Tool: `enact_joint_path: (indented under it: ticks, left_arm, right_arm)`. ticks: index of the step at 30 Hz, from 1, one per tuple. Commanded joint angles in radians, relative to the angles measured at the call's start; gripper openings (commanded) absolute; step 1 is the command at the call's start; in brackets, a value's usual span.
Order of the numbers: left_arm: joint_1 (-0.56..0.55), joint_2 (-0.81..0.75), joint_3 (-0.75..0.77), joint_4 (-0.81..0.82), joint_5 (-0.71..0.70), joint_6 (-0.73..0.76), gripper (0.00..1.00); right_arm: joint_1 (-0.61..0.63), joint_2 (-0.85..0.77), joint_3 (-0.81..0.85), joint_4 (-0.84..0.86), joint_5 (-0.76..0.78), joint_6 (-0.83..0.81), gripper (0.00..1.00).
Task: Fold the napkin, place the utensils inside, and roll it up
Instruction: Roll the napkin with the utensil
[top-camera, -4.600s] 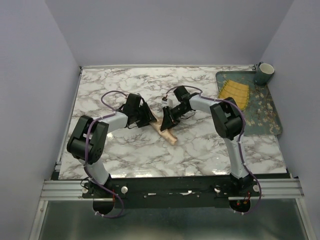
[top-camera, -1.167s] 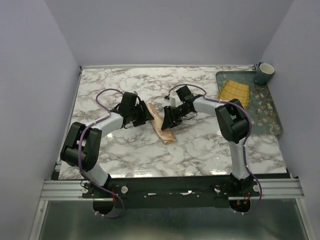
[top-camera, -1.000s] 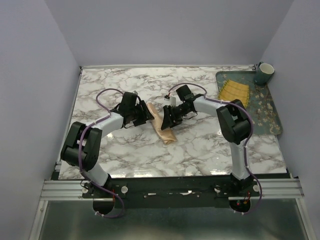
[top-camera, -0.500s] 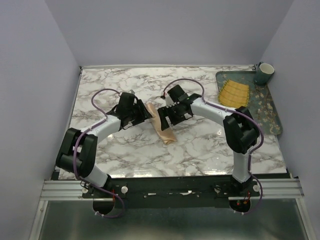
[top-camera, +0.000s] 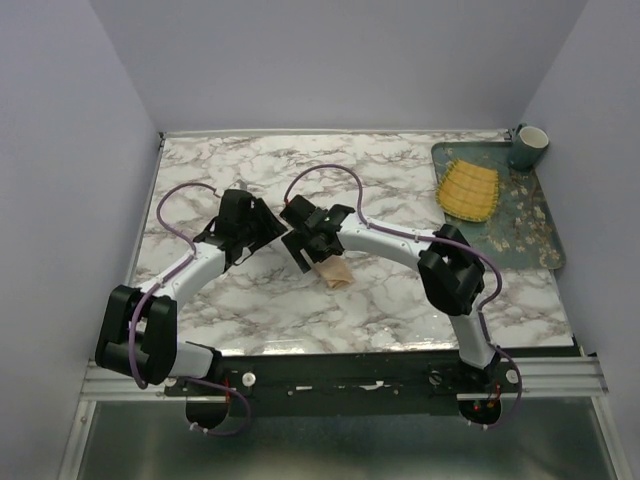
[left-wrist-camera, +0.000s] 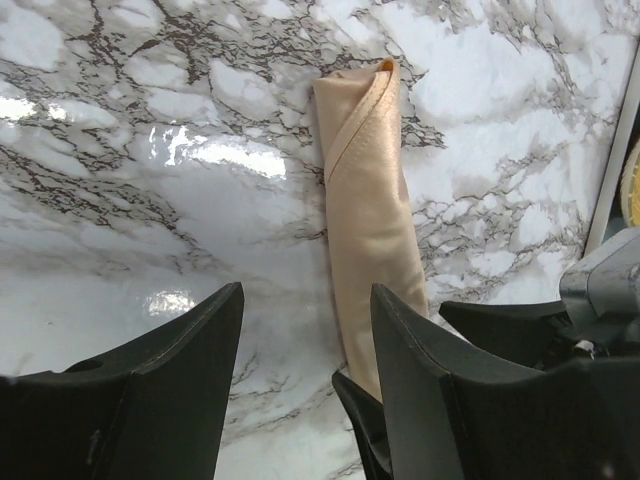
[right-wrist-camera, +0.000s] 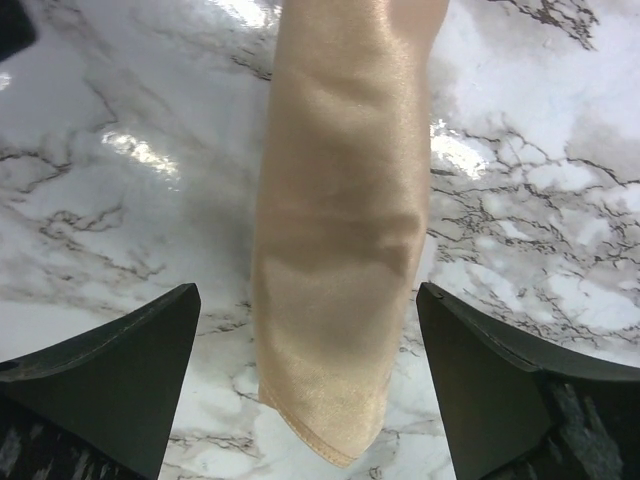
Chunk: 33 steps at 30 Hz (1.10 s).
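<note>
Rolled peach napkin (right-wrist-camera: 340, 200) under wide-open, empty right gripper (right-wrist-camera: 310, 400); left gripper (left-wrist-camera: 300, 385) partly open, empty, alongside

Right gripper (right-wrist-camera: 307, 300): jaws now spread wide, turned, over the napkin (left-wrist-camera: 368, 200) roll.
Left gripper (left-wrist-camera: 307, 300): drawn back leftward from napkin.
</note>
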Motion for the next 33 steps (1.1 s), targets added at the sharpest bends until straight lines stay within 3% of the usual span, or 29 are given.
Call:
enact_joint_path:
  ticks: [1, 15, 25, 33]
  left_arm:
    - [0.017, -0.045, -0.026, -0.011, -0.024, -0.002, 0.63]
    - [0.038, -0.071, -0.029, -0.003, -0.001, 0.003, 0.63]
    - [0.038, -0.025, -0.031, 0.022, 0.037, -0.003, 0.62]
    - [0.038, 0.004, -0.028, 0.029, 0.059, 0.000, 0.62]
  right_arm:
    - [0.026, 0.056, 0.061, -0.101, 0.151, 0.034, 0.97]
    - [0.032, 0.096, 0.047, -0.086, 0.112, 0.056, 0.92]
    - [0.032, 0.112, 0.038, -0.066, 0.125, 0.051, 0.75]
    - [0.031, 0.115, 0.020, -0.035, 0.128, 0.037, 0.68]
